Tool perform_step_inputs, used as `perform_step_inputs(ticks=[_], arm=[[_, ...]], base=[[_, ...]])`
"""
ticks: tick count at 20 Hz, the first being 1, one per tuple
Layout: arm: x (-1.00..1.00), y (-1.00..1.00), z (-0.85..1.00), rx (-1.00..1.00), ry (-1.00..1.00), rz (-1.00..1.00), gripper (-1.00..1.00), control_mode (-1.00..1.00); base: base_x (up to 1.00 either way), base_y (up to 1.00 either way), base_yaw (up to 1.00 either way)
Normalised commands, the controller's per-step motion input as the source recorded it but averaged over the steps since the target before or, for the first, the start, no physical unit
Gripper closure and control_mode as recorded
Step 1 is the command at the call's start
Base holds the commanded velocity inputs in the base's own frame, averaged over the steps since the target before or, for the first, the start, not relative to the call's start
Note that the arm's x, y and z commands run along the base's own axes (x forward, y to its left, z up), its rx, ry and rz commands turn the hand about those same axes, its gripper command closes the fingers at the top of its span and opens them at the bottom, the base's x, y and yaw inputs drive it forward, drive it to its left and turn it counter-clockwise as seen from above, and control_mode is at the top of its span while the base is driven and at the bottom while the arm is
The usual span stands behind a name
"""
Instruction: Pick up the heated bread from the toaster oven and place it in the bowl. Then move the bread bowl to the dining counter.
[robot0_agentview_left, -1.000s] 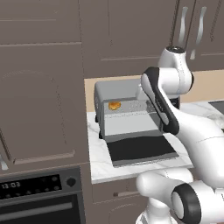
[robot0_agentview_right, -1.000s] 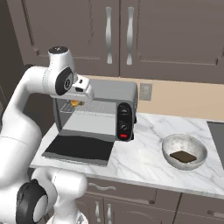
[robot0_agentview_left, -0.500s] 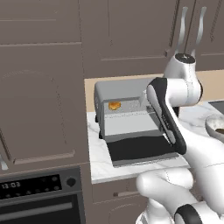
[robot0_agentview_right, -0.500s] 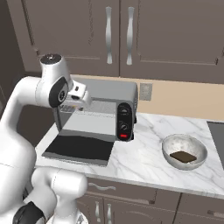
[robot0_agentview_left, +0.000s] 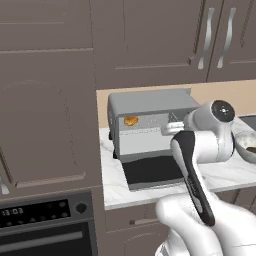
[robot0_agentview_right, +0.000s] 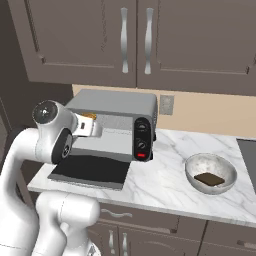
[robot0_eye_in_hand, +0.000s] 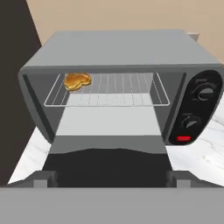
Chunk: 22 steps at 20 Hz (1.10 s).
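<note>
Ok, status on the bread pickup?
Gripper open, empty, facing the toaster oven. Bread on the rack, back left corner. Door down, nothing in the way. Bowl waiting to the right.

The left base view looks forward and down from behind the arm's left side, set well back from the end effector (robot0_agentview_left: 167, 127), which points at the grey metal toaster oven with its dark glass drop door (robot0_agentview_left: 150, 125). The right base view faces the same oven (robot0_agentview_right: 112, 125) from behind the arm's right side; both share the white marble desk (robot0_agentview_right: 165, 175). The hand view sits nearest, looking straight into the oven's open mouth (robot0_eye_in_hand: 118, 96) ahead of the end effector.
</note>
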Motion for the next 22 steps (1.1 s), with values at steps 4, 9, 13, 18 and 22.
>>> perform_step_inputs(ticks=[4, 9, 13, 18, 22], arm=[[0.28, 0.00, 0.00, 0.00, -0.06, 0.00, -1.00, -1.00], [0.38, -0.03, 0.00, 0.00, 0.01, 0.00, -1.00, -1.00], [0.31, -0.11, 0.00, 0.00, 0.04, 0.00, -1.00, -1.00], [0.33, -0.15, 0.00, 0.00, 0.01, 0.00, -1.00, -1.00], [0.31, -0.13, -0.16, 0.00, 0.00, 0.00, -1.00, -1.00]], base=[[0.00, 0.00, 0.00], [0.00, 0.00, 0.00], [0.00, 0.00, 0.00], [0.00, 0.00, 0.00], [0.00, 0.00, 0.00]])
